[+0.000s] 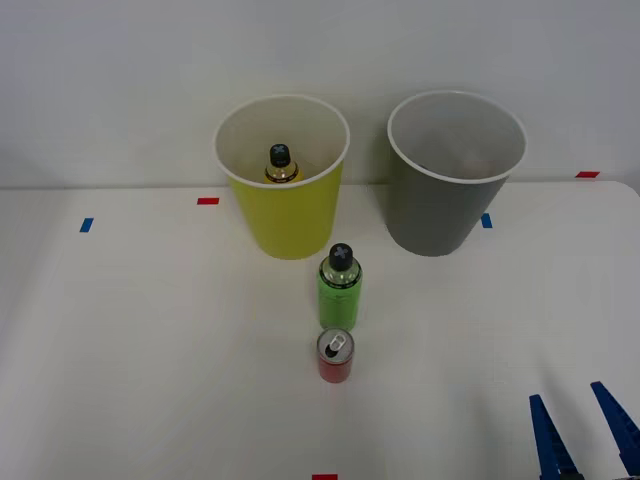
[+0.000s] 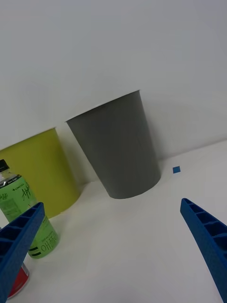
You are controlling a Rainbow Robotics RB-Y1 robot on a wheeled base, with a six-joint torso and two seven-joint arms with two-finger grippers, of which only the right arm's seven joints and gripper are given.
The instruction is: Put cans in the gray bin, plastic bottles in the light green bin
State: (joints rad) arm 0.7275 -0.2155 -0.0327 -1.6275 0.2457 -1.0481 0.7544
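Observation:
A small red can [image 1: 335,356] [image 2: 18,279] with a silver top stands upright at the table's middle front. Just behind it stands a green-labelled, black-capped plastic bottle [image 1: 340,287] [image 2: 26,213]. A second black-capped bottle [image 1: 281,165] stands inside the light green bin [image 1: 285,215] [image 2: 42,165] at the back. To the right of that bin stands the gray bin [image 1: 440,210] [image 2: 118,147]. My right gripper [image 1: 585,430] [image 2: 113,251] is open at the front right, well to the right of the can, with nothing between its blue fingers [image 2: 208,236].
Small red tape marks [image 1: 208,201] and blue tape marks [image 1: 86,225] dot the white table. A plain wall rises right behind the bins. Open tabletop lies between my gripper and the can.

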